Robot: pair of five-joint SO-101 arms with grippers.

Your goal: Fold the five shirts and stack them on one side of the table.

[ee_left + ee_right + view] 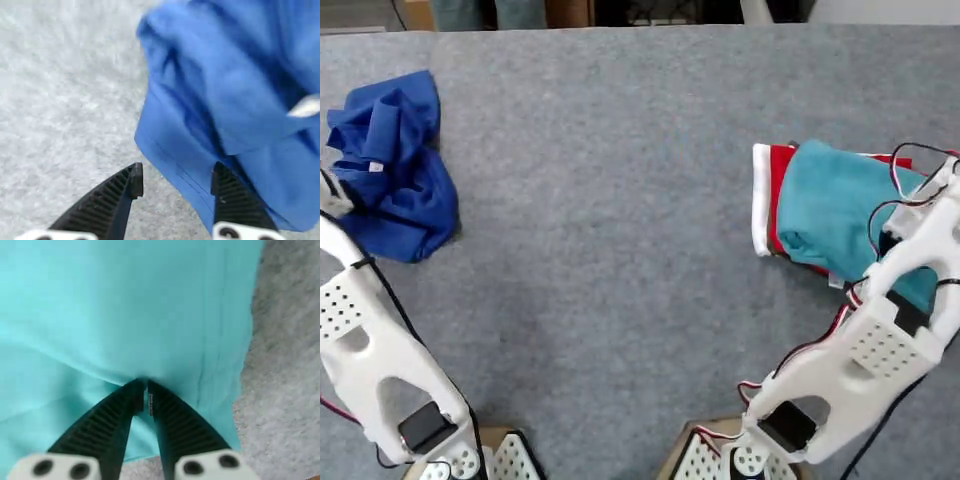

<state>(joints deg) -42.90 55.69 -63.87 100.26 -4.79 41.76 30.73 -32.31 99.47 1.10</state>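
The crumpled blue shirt (390,165) is a solid royal blue with a tiny white tag (306,106). The teal shirt (840,215) is plain too, lying over a red shirt (781,185) with a white strip (760,200) along the edge. The table (620,200) is speckly grey all over, the left arm (365,340) and right arm (875,345) are white, and the left gripper (175,181) and right gripper (146,390) are ribbed black.

A crumpled royal-blue cotton shirt (390,165) lies bunched at the left of the grey surface (620,200). At the right, a folded teal cotton shirt (840,205) tops a folded red shirt (781,170) and a white folded garment (760,200).
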